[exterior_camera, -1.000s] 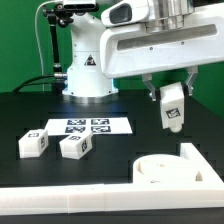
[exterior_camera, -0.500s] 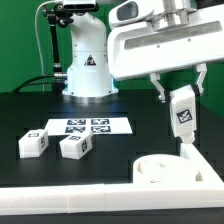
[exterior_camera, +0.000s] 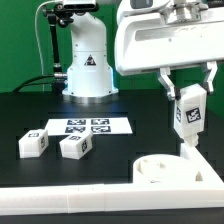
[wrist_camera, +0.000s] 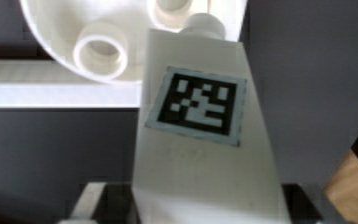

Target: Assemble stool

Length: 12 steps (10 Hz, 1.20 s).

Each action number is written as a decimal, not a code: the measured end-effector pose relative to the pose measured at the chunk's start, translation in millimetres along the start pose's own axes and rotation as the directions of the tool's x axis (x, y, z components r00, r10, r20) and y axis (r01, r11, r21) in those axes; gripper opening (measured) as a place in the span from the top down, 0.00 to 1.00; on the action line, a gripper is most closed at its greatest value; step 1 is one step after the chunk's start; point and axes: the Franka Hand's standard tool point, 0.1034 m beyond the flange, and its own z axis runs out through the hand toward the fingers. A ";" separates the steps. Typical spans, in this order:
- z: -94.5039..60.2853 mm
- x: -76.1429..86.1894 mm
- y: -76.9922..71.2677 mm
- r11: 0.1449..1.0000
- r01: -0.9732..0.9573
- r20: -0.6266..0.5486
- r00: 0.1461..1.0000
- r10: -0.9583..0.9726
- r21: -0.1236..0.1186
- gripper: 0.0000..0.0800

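Note:
My gripper (exterior_camera: 188, 92) is shut on a white block leg (exterior_camera: 190, 109) of the stool, which hangs tag-outward above the table on the exterior view's right. Below it lies the round white seat (exterior_camera: 165, 170), flat in the corner of the border wall. In the wrist view the held leg (wrist_camera: 194, 120) fills the middle between my gripper's (wrist_camera: 197, 205) dark pads, and the seat (wrist_camera: 87, 45) with its round sockets shows beyond the leg's far end. Two more legs (exterior_camera: 33, 142) (exterior_camera: 75, 146) lie loose on the exterior view's left.
The marker board (exterior_camera: 88, 126) lies flat at the table's middle, behind the loose legs. A long white L-shaped border wall (exterior_camera: 90, 198) runs along the front edge and turns up beside the seat. The arm's white base (exterior_camera: 88, 70) stands at the back.
My gripper has carried the leg toward the exterior view's right, to above the seat's far side, and the leg hangs more upright.

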 end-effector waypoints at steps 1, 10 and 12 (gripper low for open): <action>0.1 -0.1 0.0 1.000 0.000 0.000 1.000 0.000 0.000 0.59; 6.4 14.1 5.1 0.975 0.219 -0.038 0.974 -0.221 -0.044 0.59; 7.4 13.1 -2.8 0.951 0.305 -0.065 0.949 -0.308 -0.052 0.59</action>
